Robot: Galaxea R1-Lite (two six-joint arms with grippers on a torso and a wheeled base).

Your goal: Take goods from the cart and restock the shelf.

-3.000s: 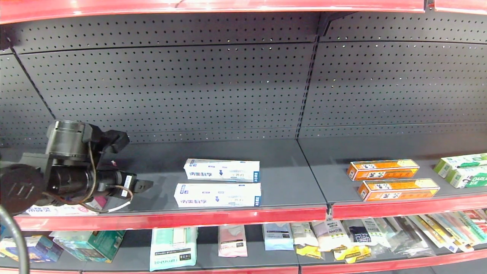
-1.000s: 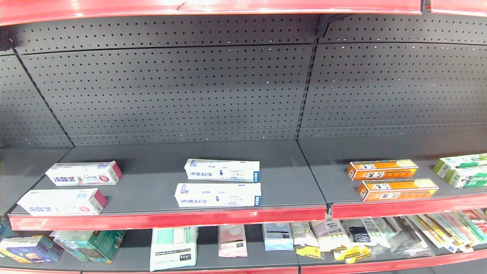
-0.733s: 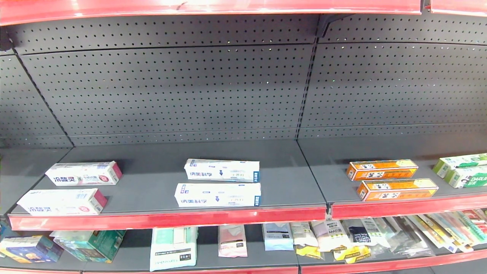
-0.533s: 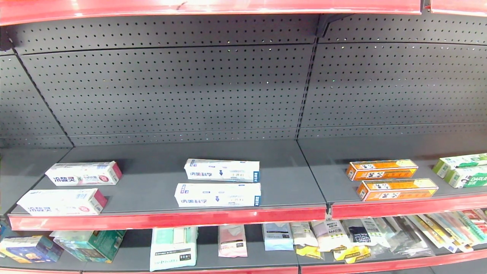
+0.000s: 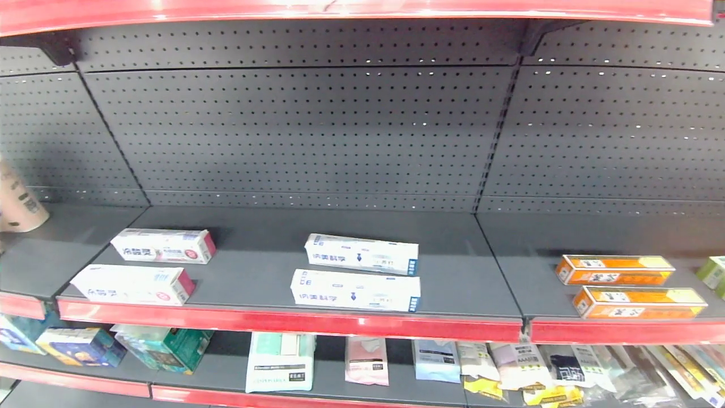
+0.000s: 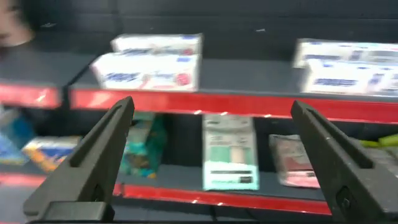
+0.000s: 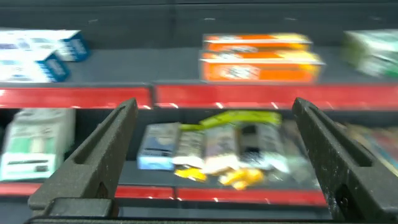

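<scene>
beige cup (image 5: 20, 207) far left, flat pouches (image 5: 280, 362) below

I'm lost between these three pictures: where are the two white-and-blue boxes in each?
Head view: white-and-blue boxes mid-shelf, one behind the other.
Left wrist view: same boxes, beside the pink-ended boxes.
Right wrist view: same boxes, beside the orange boxes.
Shared landmark: the red shelf edge just below them.

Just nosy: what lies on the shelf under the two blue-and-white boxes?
A green-and-white pouch, a pink pouch and a pale blue pouch lie there. The red shelf edge hides whatever sits farther back.
</scene>
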